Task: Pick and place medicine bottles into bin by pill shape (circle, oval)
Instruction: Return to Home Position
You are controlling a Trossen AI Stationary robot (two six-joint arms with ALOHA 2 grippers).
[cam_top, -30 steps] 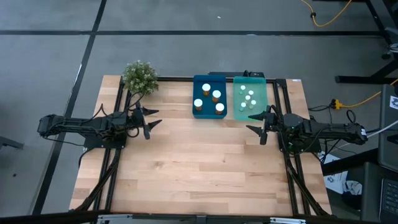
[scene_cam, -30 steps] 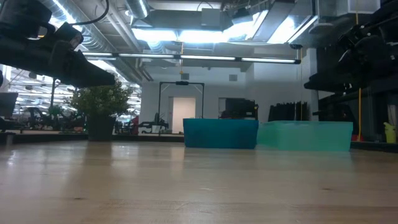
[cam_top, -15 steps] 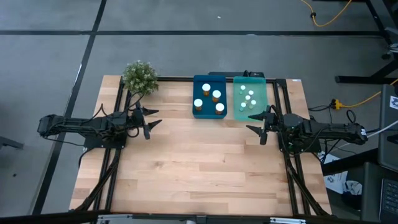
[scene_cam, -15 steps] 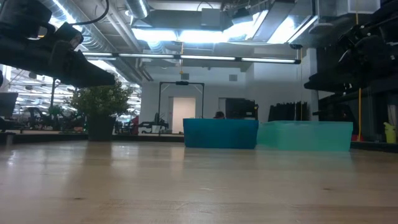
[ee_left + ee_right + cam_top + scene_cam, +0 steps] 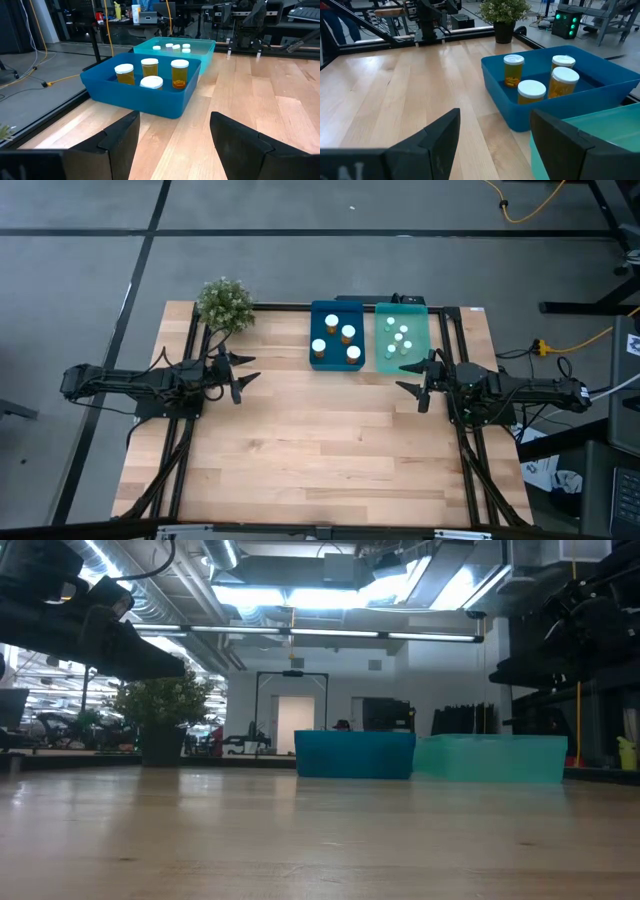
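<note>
Amber bottles [image 5: 179, 73] sit in blue bin [image 5: 145, 100], pale bottles [image 5: 402, 334] in teal bin [image 5: 420, 320]; left hand [image 5: 174, 122], right hand [image 5: 495, 117] open.

desk [image 5: 320, 450]: pale wood planks, black frame rails [image 5: 180, 442] along both sides | potted plant [image 5: 224, 303]: upright at the far left corner | floor [image 5: 80, 280]: grey, dark seams | yellow cable [image 5: 528, 210]: looped on the floor beyond the desk | ceiling lights [image 5: 300, 595]: lit | doorway [image 5: 293, 725]: bright, far back

Wooden table [image 5: 300, 445] bears blue bin [image 5: 336, 366], teal bin [image 5: 420, 320], plant [image 5: 224, 303]
</note>
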